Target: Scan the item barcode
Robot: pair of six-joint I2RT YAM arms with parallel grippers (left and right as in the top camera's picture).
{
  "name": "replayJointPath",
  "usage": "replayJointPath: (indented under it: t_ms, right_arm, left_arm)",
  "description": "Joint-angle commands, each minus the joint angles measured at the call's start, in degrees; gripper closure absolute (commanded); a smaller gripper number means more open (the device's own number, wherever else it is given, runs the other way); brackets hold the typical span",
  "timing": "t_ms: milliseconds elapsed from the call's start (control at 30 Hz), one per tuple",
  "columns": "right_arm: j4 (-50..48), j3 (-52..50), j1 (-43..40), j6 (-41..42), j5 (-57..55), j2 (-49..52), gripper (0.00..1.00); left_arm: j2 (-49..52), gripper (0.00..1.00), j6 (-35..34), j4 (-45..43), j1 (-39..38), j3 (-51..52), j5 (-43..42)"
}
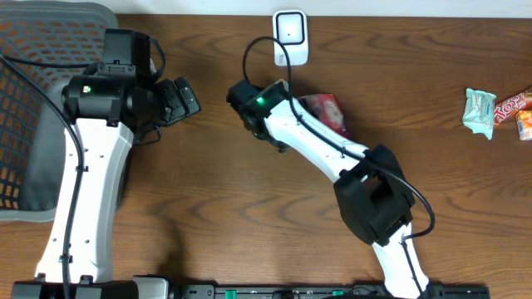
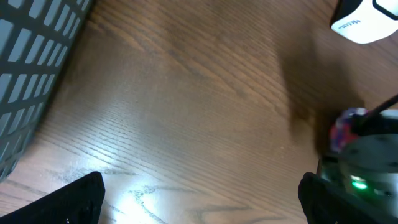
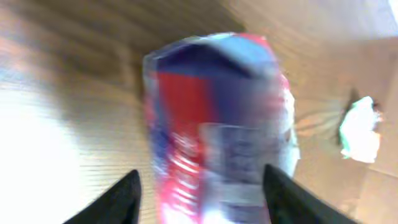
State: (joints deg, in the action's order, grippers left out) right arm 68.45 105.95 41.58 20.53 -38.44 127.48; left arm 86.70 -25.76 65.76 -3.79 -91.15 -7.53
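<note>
The item, a red and blue snack packet [image 3: 217, 124], fills the right wrist view, blurred. My right gripper [image 3: 199, 180] is open, its fingers on either side of the packet. From overhead the packet [image 1: 324, 110] lies on the table, partly under the right arm's wrist [image 1: 258, 101], which hides the fingers. The white barcode scanner [image 1: 291, 37] stands at the back edge, just behind the packet; the left wrist view also catches the scanner [image 2: 367, 18]. My left gripper [image 1: 183, 98] is open and empty above bare wood, left of the right wrist. Its fingers stand wide apart around the gripper's centre [image 2: 202, 193].
A grey mesh basket [image 1: 41, 108] sits at the left edge under the left arm. A pale green packet [image 1: 480, 112] and a red-orange packet [image 1: 517, 108] lie at the far right. The green packet [image 3: 360, 127] shows beyond the item in the right wrist view.
</note>
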Motion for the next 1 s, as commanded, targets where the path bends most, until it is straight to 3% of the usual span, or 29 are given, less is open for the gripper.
replayJointPath:
  t_ms: [0, 167, 267, 367, 467, 667, 733, 833, 967]
  right_arm:
    - [4.35, 10.12, -3.02, 0.66, 9.40, -1.16, 0.38]
    - [9.66, 20.55, -9.40, -5.86, 26.01, -1.16, 0.28]
    - [10.58, 21.97, -13.46, -9.97, 34.29, -1.16, 0.23]
    - [11.76, 20.92, -18.16, -11.89, 35.82, -1.14, 0.20]
    - [10.84, 18.12, -23.37, -13.09, 39.52, -1.14, 0.18]
    - [1.90, 6.36, -31.69, -28.39, 66.64, -1.14, 0.19]
    - [-1.70, 2.19, -33.31, -28.33, 69.70, -1.14, 0.20]
    - [-9.14, -5.40, -35.19, -28.39, 75.45, -1.14, 0.30]
    - [-18.03, -14.36, -35.54, -28.37, 82.16, -1.14, 0.30]
  left_arm:
    - [0.13, 0.01, -0.48, 0.20, 0.20, -0.04, 0.33]
    - [0.13, 0.01, -0.48, 0.20, 0.20, -0.04, 0.33]
    - [0.13, 0.01, -0.48, 0.17, 0.20, -0.04, 0.33]
    - [0.13, 0.01, -0.48, 0.20, 0.20, -0.04, 0.33]
    - [0.13, 0.01, -0.48, 0.20, 0.20, -0.04, 0.33]
    - [0.13, 0.01, -0.48, 0.20, 0.20, -0.04, 0.33]
    - [0.13, 0.01, -0.48, 0.20, 0.20, -0.04, 0.33]
    - [0.13, 0.01, -0.48, 0.20, 0.20, -0.04, 0.31]
    - [0.13, 0.01, -0.48, 0.17, 0.20, -0.04, 0.33]
